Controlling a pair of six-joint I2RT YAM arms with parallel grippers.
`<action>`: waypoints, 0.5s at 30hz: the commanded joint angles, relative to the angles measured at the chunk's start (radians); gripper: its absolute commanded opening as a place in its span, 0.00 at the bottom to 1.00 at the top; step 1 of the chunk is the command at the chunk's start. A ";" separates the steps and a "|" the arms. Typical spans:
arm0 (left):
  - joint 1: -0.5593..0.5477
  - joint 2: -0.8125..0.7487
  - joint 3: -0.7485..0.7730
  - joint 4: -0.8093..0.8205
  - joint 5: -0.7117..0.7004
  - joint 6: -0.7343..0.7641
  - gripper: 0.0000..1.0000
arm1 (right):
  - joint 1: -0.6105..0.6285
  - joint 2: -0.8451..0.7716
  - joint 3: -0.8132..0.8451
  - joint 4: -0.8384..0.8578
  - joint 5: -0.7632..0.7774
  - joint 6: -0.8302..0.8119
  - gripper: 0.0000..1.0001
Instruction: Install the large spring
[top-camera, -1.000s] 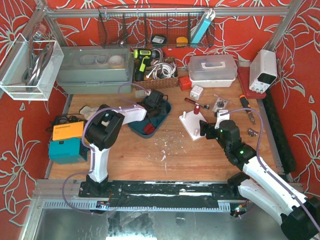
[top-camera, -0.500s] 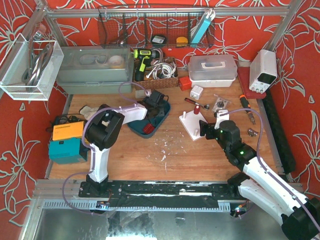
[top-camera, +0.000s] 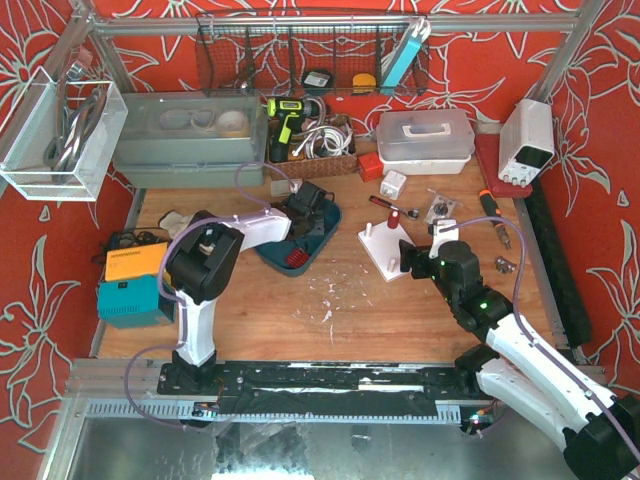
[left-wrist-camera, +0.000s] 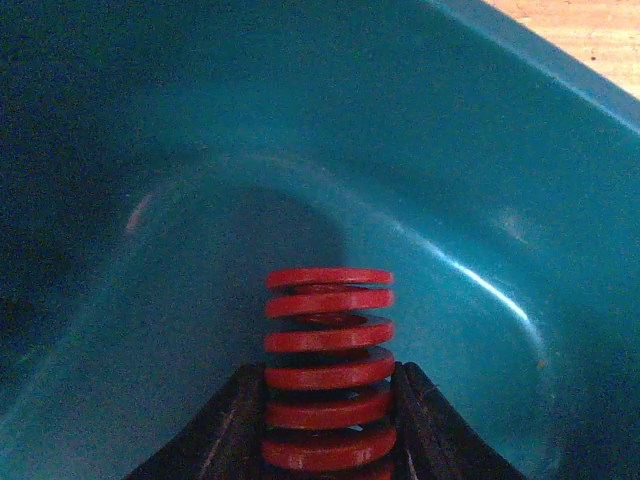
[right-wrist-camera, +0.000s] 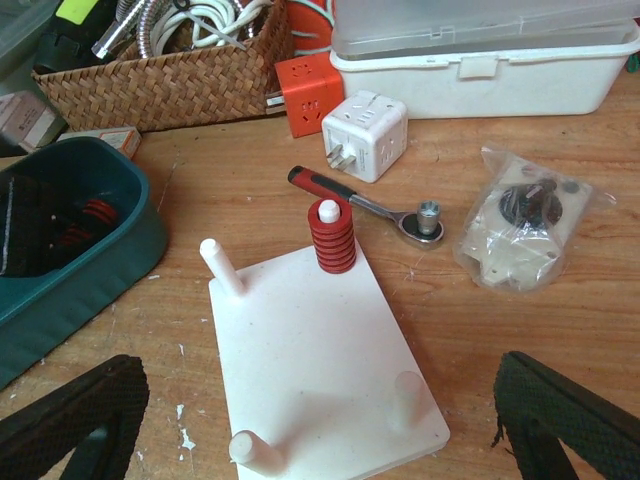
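My left gripper (top-camera: 309, 204) is down inside the teal tray (top-camera: 325, 238) and is shut on a large red spring (left-wrist-camera: 328, 365). The left wrist view shows its jaws pressed on both sides of the coils, with the tray floor (left-wrist-camera: 450, 150) beyond. More red springs (top-camera: 293, 258) lie in the tray. The white peg board (right-wrist-camera: 310, 350) lies in front of my open, empty right gripper (right-wrist-camera: 320, 415). One red spring (right-wrist-camera: 331, 238) sits on its far peg. Three other pegs stand bare, such as the one on the left (right-wrist-camera: 222, 266).
A ratchet (right-wrist-camera: 370, 205), a white plug cube (right-wrist-camera: 365, 135) and a bagged part (right-wrist-camera: 515, 225) lie behind the board. A wicker basket (right-wrist-camera: 160, 85), an orange cube (right-wrist-camera: 302, 85) and a white lidded box (right-wrist-camera: 480, 50) stand further back.
The left arm has shifted slightly over the tray. The right arm has not moved.
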 joint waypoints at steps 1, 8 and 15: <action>0.001 -0.089 -0.030 0.025 -0.042 0.049 0.19 | 0.007 -0.008 -0.016 0.009 0.028 -0.010 0.95; -0.002 -0.269 -0.135 0.141 -0.036 0.115 0.18 | 0.007 0.000 -0.011 0.014 0.014 -0.012 0.95; -0.053 -0.493 -0.302 0.297 0.023 0.185 0.16 | 0.007 0.014 0.023 -0.004 -0.038 -0.007 0.99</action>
